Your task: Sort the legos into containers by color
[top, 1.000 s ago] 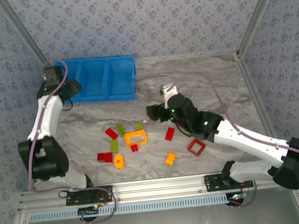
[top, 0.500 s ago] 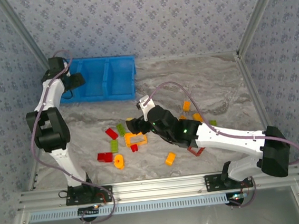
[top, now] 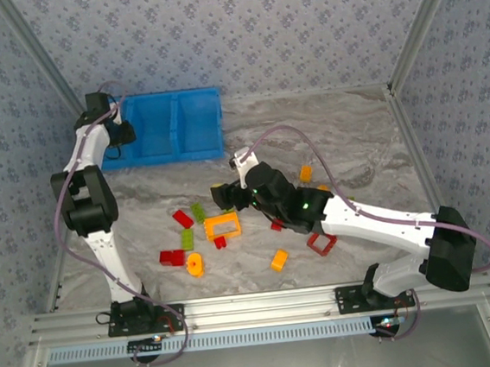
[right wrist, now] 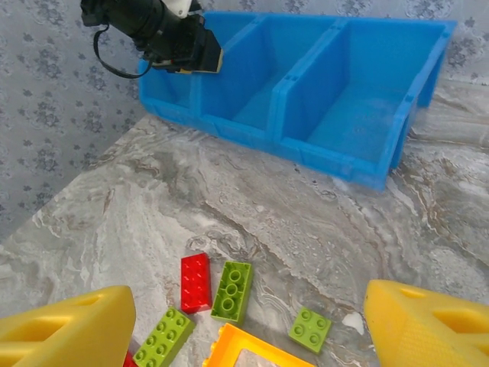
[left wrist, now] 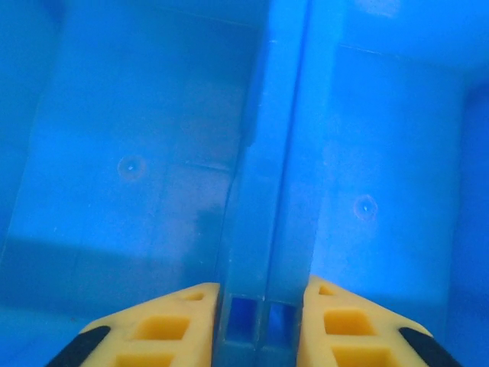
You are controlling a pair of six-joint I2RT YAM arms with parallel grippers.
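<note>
The blue bin (three compartments) sits at the desk's far left. Red, lime and orange legos lie scattered mid-desk. The left tool clamps the bin's divider wall; the right tool stands wide, empty, above the legos.

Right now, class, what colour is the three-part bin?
The bin is bright blue, clearest in the right wrist view.

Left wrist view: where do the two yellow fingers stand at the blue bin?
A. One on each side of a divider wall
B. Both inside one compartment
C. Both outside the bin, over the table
A: the left fingers flank the divider wall of the blue bin, one finger on the side of each neighbouring compartment.
</note>
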